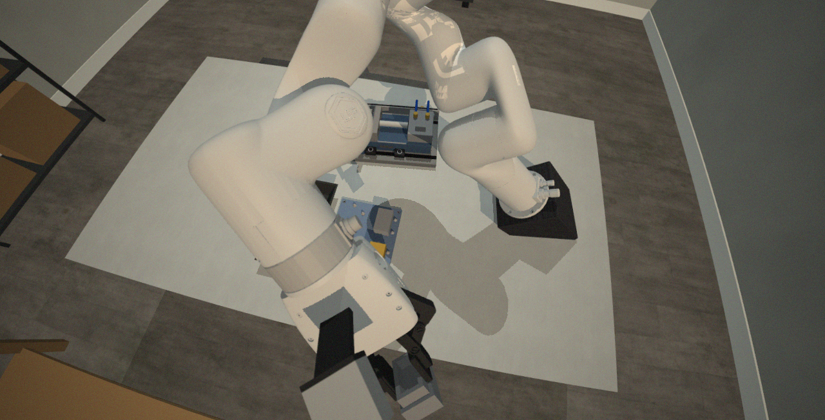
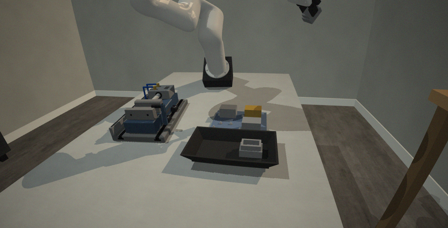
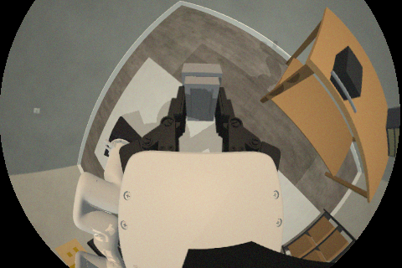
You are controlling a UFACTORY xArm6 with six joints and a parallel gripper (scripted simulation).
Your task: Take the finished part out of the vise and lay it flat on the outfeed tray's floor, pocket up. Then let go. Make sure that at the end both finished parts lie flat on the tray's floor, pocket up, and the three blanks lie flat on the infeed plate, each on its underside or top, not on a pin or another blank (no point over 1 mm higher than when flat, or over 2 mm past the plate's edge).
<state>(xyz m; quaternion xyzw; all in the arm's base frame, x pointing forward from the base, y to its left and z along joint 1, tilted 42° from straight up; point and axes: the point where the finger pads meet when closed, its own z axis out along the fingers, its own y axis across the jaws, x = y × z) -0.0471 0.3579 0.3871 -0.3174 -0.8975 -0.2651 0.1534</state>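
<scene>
Well above the tray (image 2: 191, 151), pincer (image 2: 310, 11) grips part (image 2: 310, 16).

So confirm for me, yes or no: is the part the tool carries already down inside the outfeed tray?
No: in the exterior view the tool holds the grey part high in the air, far above the outfeed tray.

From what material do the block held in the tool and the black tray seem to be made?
Held block: probably metal, matte grey, with sharp flat faces and no shine. The tool is shut on it. Black tray: maybe plastic or painted sheet metal, matte dark, with thin sloped walls. The look leaves both open.
</scene>
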